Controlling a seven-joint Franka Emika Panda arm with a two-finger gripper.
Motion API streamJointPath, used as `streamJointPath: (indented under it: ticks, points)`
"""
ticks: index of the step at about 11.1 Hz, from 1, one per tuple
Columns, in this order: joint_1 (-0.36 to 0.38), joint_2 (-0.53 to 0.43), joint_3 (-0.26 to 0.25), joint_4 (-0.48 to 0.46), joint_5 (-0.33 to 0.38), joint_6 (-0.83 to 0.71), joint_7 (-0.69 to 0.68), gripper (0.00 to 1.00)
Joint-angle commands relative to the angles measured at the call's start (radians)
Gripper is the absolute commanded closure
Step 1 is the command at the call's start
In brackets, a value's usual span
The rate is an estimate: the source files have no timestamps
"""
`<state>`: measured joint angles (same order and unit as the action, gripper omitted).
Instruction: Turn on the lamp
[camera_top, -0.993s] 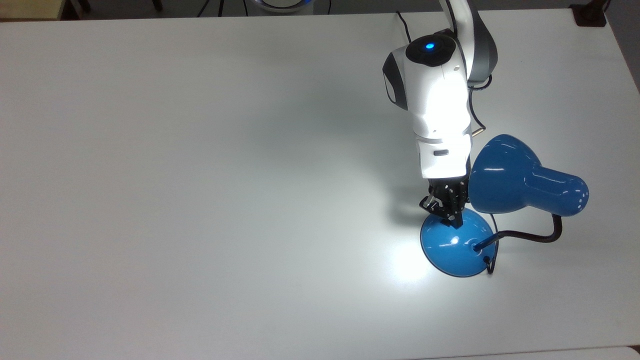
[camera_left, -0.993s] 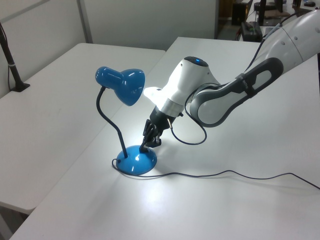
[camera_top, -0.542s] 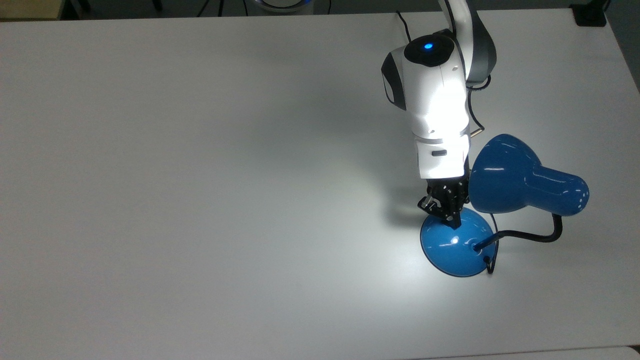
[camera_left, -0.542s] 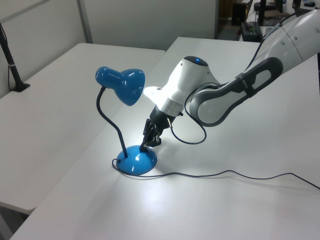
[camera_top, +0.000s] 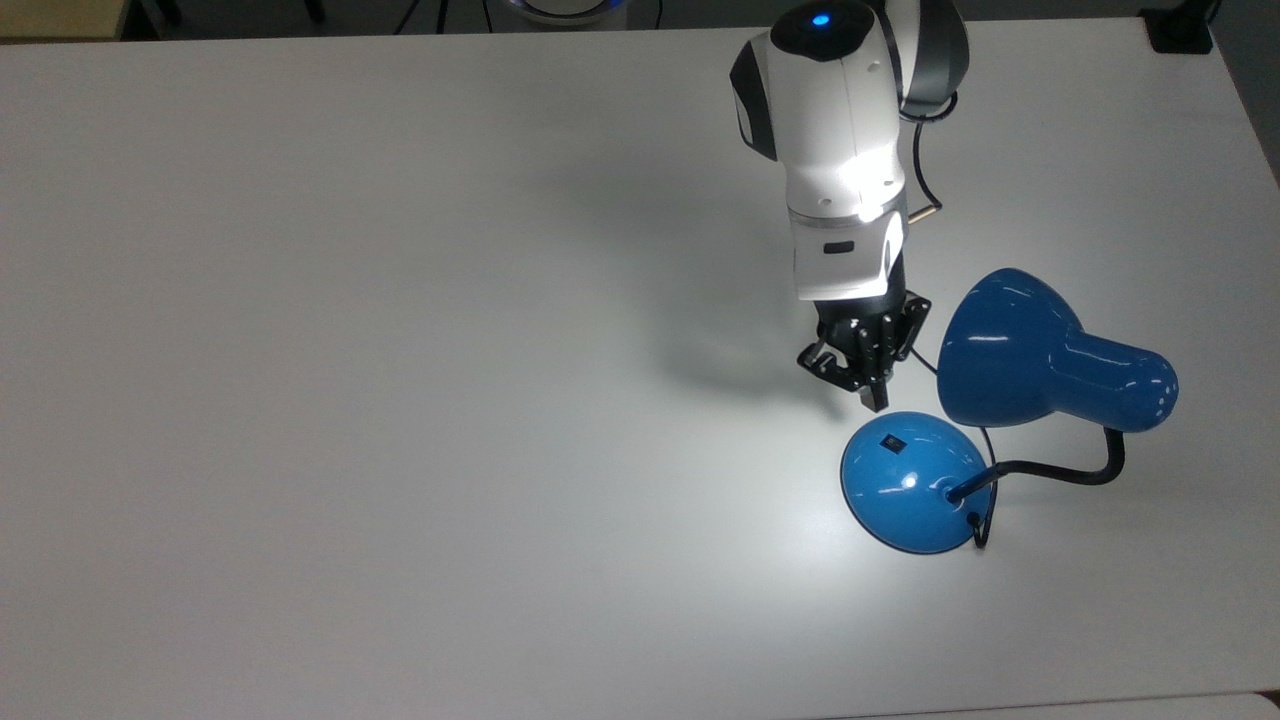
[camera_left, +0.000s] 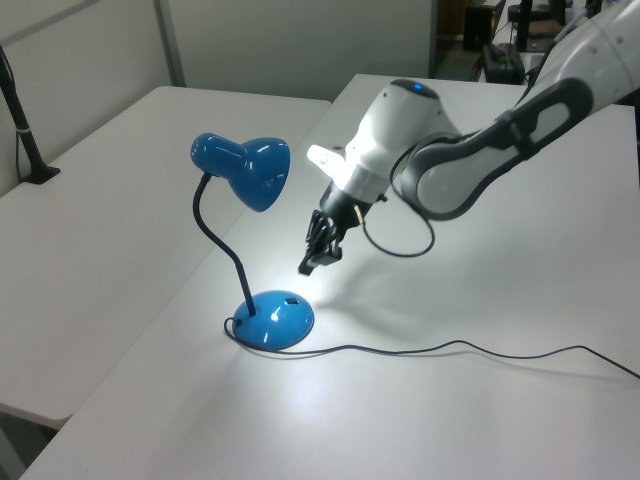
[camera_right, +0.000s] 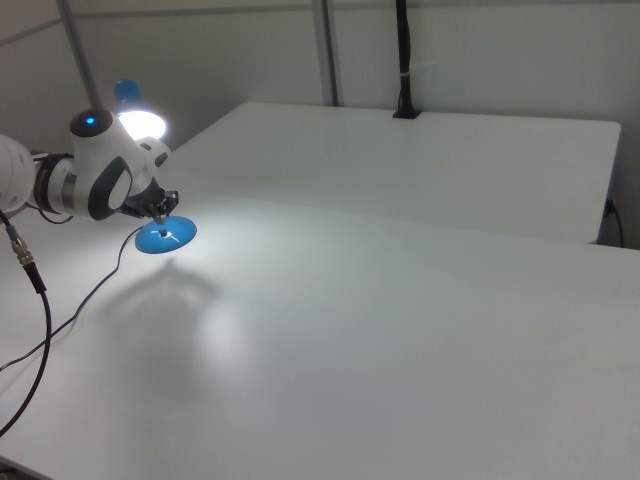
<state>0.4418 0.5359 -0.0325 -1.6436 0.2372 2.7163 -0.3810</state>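
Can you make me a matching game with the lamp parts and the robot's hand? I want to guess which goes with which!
Things:
1. lamp shade
2. switch
3. gripper
4. cord

Descriptions:
A. thin and black, trailing across the white table
B. hanging in the air above the table, just off the lamp base
C. shiny blue, with a lit bulb inside in the right view
D. small and black, sitting on the blue domed base

Right pairs: 1-C, 2-D, 3-B, 4-A

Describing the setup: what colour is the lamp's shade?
Glossy blue shade, clearest in the top view.
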Motion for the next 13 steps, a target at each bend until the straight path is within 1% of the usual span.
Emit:
streamJointPath:
  ticks: [1, 2, 4, 5, 6, 7, 8, 9, 10, 11, 12, 13]
  points:
    - [-0.064, -0.178, 0.016, -0.156, 0.022, -0.183, 0.01, 0.96]
    - [-0.113, -0.232, 0.016, -0.151, 0.011, -0.343, 0.054, 0.94]
    - [-0.211, -0.313, 0.016, -0.148, -0.007, -0.563, 0.077, 0.9]
    - [-0.272, -0.353, 0.025, -0.145, -0.039, -0.676, 0.117, 0.89]
    - [-0.344, -0.394, 0.061, -0.145, -0.1, -0.773, 0.196, 0.88]
    - [-0.412, -0.421, 0.112, -0.145, -0.178, -0.855, 0.233, 0.8]
    - [-0.458, -0.445, 0.135, -0.145, -0.212, -0.93, 0.249, 0.13]
    - [-0.483, -0.479, 0.132, -0.144, -0.228, -0.987, 0.267, 0.0]
    - [-0.512, -0.508, 0.115, -0.134, -0.228, -1.021, 0.299, 0.0]
    - [-0.514, -0.513, 0.1, -0.113, -0.254, -1.091, 0.395, 0.0]
    - [-0.517, -0.505, 0.095, -0.092, -0.353, -1.127, 0.547, 0.0]
    - [-0.52, -0.504, 0.092, -0.09, -0.383, -1.124, 0.6, 0.0]
